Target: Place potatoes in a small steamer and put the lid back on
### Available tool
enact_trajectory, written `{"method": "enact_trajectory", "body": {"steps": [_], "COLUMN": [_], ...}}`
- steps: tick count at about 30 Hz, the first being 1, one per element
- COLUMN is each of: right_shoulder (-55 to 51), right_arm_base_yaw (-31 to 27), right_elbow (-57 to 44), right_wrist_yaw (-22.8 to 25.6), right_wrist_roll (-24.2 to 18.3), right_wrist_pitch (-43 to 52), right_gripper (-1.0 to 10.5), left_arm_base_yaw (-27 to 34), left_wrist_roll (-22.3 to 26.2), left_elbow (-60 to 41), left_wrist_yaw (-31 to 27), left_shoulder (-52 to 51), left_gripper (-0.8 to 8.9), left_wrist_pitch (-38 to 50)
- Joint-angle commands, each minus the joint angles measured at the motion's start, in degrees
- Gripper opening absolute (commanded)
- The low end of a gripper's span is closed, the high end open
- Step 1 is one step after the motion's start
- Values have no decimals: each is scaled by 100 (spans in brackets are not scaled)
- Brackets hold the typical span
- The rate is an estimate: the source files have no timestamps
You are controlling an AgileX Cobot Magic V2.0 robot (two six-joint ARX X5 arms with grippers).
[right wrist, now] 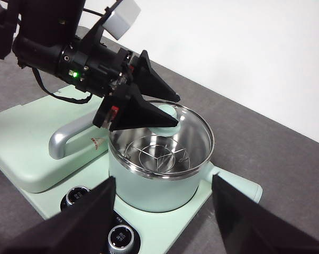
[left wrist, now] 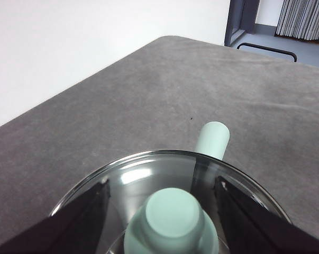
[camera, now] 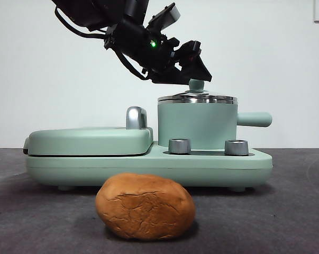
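Left gripper (camera: 197, 79) at knob of lid (camera: 197, 97), jaws spread either side of green knob, not closed on it as far as we can tell; contact hard to judge from the front.

Lid sits on small steamer (camera: 196, 126), steel rims together; inside we see only a steel rack (right wrist: 158, 154), no food.

Right gripper (right wrist: 164, 211) hangs open back from the cooker, holding nothing.

Potato (camera: 145, 205) lies on table in front of cooker base, well apart from pot.

We judge task barely begun: lid to come off, potato to go in, lid back on.
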Motion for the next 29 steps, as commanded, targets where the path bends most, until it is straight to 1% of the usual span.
{"method": "enact_trajectory", "body": {"steps": [1, 14, 16, 21, 29], "right_shoulder": [28, 28, 28, 28, 28], "right_arm_base_yaw": [26, 26, 26, 26, 26], "right_elbow": [83, 83, 83, 83, 83], "right_wrist_yaw": [-17, -15, -15, -15, -15], "right_wrist_roll": [101, 101, 101, 101, 98], "right_wrist_pitch": [48, 48, 46, 46, 46], "right_gripper": [287, 287, 287, 287, 287], "left_arm_base_yaw": [-46, -42, -42, -42, -42], "left_wrist_roll": [44, 63, 68, 203, 365], "left_elbow": [155, 155, 155, 155, 155], "left_wrist_yaw": [-15, -17, -17, -17, -17], "left_shoulder": [166, 223, 223, 223, 221], "left_gripper": [312, 300, 241, 3, 6], "left_wrist_pitch": [31, -175, -175, -170, -122]}}
